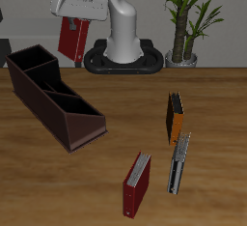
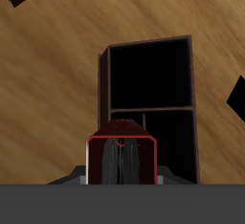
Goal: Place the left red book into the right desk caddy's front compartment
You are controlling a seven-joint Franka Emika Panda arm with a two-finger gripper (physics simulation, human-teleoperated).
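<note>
Maroon walls of the right desk caddy (image 1: 53, 99) are seen first in the exterior view, at about nine o'clock on the table (image 1: 212, 104); the long open box runs slantwise and is parted by inner dividers into several sections. Above its far end, at about eleven o'clock, the left red book (image 1: 69, 39) is held clear of the table, hanging upright beneath the gripper (image 1: 77, 15), whose fingers are closed on the book's upper part. Behind it, at twelve o'clock, the robot's base (image 1: 123, 51) is seen, and a potted plant (image 1: 188, 17) at one o'clock.

Toward three o'clock an orange book (image 1: 174, 117) stands on the wood. A dark book (image 1: 178, 162) lies just below it at four o'clock, and a red book with grey page edges (image 1: 137, 183) rests at about five o'clock, well apart from the caddy.

In the wrist view the held book's (image 2: 122, 156) dark-red cover is seen edge-on close to the camera, with two of the caddy's (image 2: 151, 103) dark compartments open beyond it.
</note>
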